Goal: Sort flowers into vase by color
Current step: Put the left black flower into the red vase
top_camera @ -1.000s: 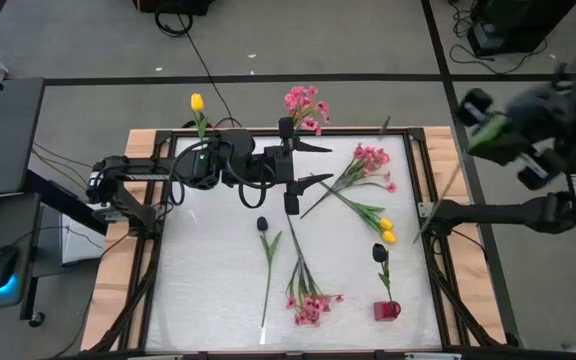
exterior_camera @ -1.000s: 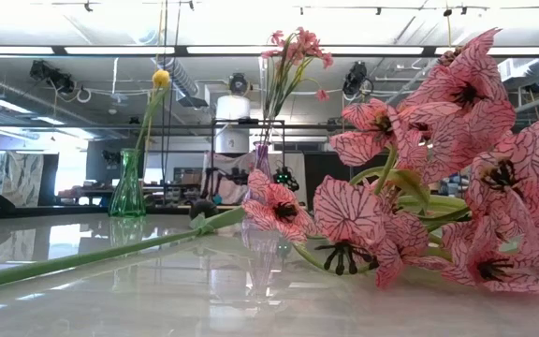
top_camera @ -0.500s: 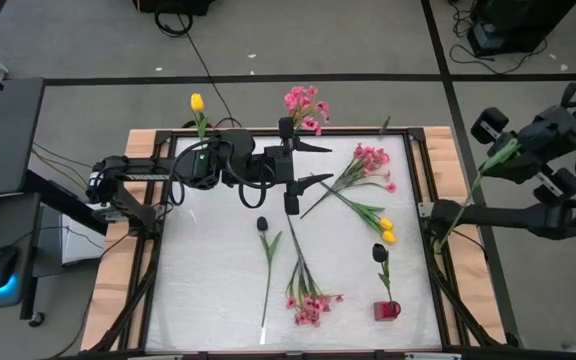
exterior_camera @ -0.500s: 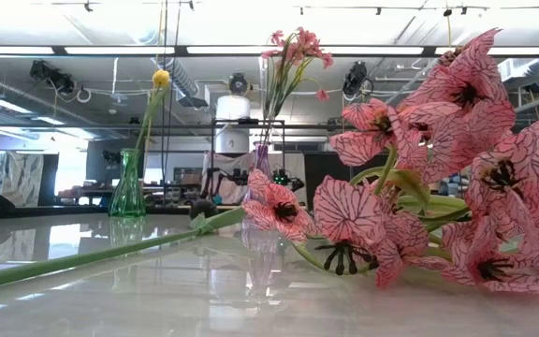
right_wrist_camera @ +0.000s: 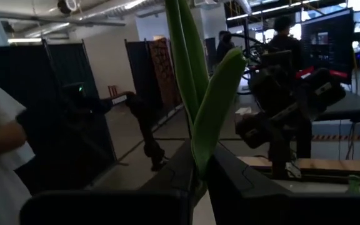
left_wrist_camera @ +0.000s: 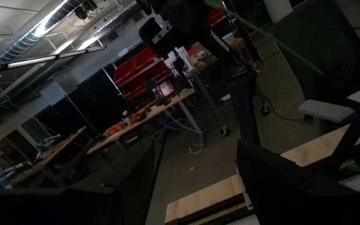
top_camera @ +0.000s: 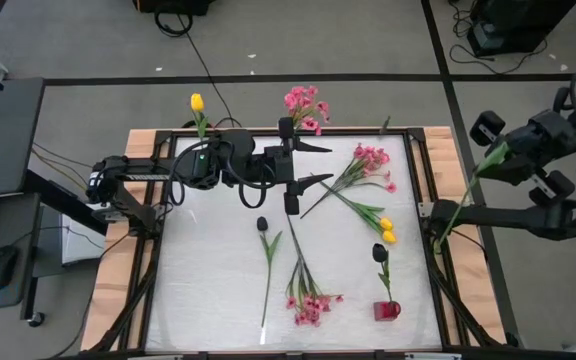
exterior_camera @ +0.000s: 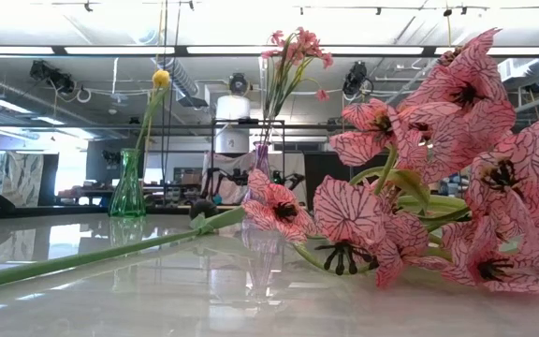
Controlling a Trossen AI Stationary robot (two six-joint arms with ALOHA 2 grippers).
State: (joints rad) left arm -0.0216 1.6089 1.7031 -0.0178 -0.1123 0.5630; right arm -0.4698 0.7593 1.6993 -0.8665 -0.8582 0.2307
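Beyond table (top_camera: 218, 300), right tool (top_camera: 495, 158) grips flower stem (top_camera: 468, 190); left tool (top_camera: 303, 165) gapes.

Robotics lab or workshop. Open ceiling with long fluorescent light strips (exterior_camera: 269, 49) and exposed silver ventilation duct (left_wrist_camera: 27, 44). Grey concrete floor (top_camera: 298, 45) marked with black tape lines, loose black cables (top_camera: 193, 45). Red storage bins (left_wrist_camera: 139, 75) over long cluttered workbench (left_wrist_camera: 145, 112). Dark partition panels (right_wrist_camera: 74, 106). White-topped wood-edged surface (top_camera: 218, 280) on black frame.
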